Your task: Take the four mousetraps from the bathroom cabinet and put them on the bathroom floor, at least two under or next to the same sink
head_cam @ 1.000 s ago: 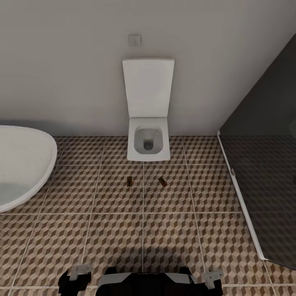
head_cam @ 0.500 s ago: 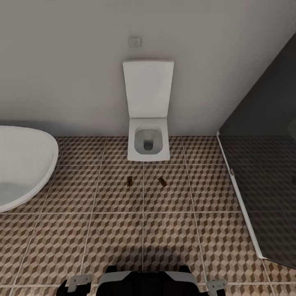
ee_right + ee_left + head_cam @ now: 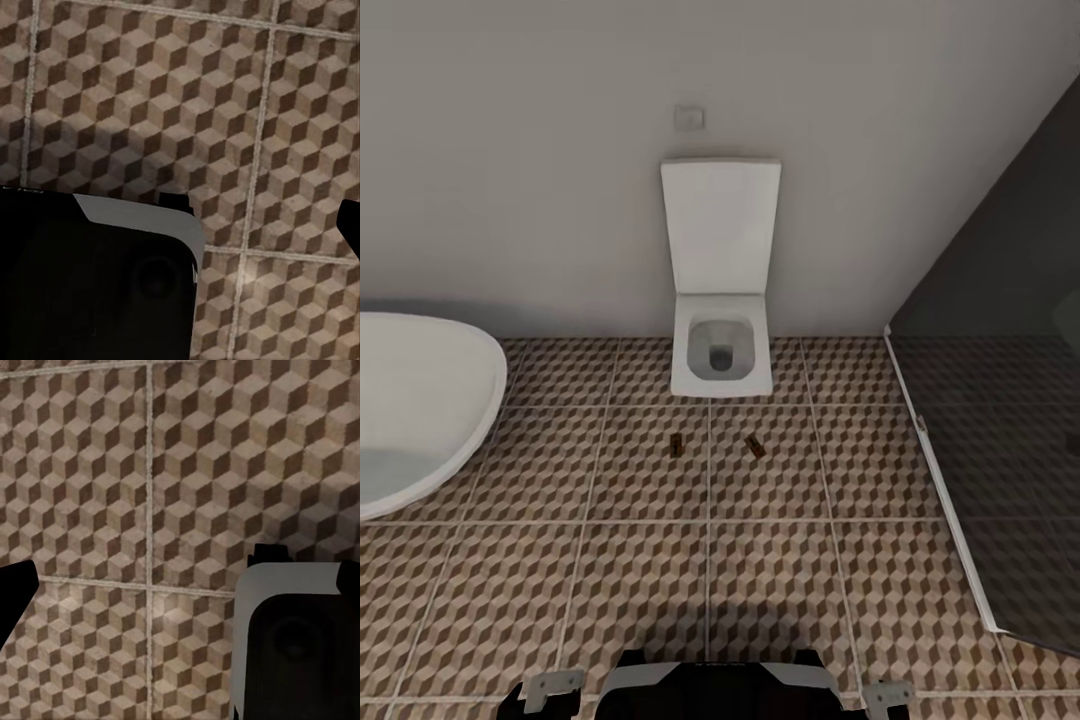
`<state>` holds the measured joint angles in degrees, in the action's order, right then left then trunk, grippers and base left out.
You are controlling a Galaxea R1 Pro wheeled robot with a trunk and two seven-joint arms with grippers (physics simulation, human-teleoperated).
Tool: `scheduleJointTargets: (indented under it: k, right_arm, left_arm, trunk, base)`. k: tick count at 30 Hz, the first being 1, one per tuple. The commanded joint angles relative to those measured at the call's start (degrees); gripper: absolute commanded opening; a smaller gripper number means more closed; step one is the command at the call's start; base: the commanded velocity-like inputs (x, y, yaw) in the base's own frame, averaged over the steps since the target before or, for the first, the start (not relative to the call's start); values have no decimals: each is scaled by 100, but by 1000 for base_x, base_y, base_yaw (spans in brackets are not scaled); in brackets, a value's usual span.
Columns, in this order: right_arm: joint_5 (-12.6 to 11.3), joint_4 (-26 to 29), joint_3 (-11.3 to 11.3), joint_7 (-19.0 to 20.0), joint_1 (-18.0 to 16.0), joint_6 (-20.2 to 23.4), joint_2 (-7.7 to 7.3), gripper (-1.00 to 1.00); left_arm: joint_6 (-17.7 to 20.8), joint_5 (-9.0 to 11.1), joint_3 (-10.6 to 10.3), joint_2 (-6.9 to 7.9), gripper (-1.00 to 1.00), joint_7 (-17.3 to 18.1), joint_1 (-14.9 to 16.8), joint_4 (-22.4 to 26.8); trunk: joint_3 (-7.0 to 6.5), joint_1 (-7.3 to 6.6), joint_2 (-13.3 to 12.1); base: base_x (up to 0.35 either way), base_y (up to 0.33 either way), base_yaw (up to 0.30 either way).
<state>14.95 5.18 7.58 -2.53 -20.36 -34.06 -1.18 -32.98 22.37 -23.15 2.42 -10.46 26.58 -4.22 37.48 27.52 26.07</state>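
Two mousetraps are lying on the bathroom floor (image 3: pixel 640 590) right now, the left mousetrap (image 3: pixel 676 446) and the right mousetrap (image 3: pixel 756 446), well ahead of both grippers and just in front of the toilet (image 3: pixel 721 350), one to each side of a grout line. That is looking like half the job at best: two more traps are not showing, and no sink is showing here either, so I am judging that these two are not yet counting as beside a sink. The left gripper (image 3: pixel 553 686) and right gripper (image 3: pixel 884 692) are sitting low by the robot's base (image 3: pixel 720 690), and both seem to be carrying nothing; in the wrist views the dark fingertips are standing far apart over bare tile, so both are looking spread. The floor is showing big cube-patterned tiles with pale grout. A white bathtub (image 3: pixel 420 420) is curving in far off the left gripper's side, a dark glass shower screen (image 3: pixel 1000 400) is running along beyond the right gripper, and a plain grey wall (image 3: pixel 520 180) is closing the room ahead.
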Motion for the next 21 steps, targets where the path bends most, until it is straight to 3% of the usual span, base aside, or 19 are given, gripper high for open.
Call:
scheduleJointTargets:
  k: [1, 8, 21]
  right_arm:
    - [61, -7, 33, -27, -3, -19, 1, 100]
    - [62, -8, 33, -30, -3, -21, 1, 100]
    - [61, -16, 33, -30, -3, -21, 4, 100]
  left_arm:
    - [-25, 22, -49, -4, 100, -17, 6, -18]
    - [-25, 22, -49, -10, 100, -17, 5, -18]
    - [-25, 22, -49, -13, 100, -17, 3, -17]
  trunk:
    - [-23, -19, -35]
    - [-213, -173, -315]
    - [-334, -173, -315]
  base:
    - [0, 0, 0]
    - [0, 0, 0]
    - [0, 0, 0]
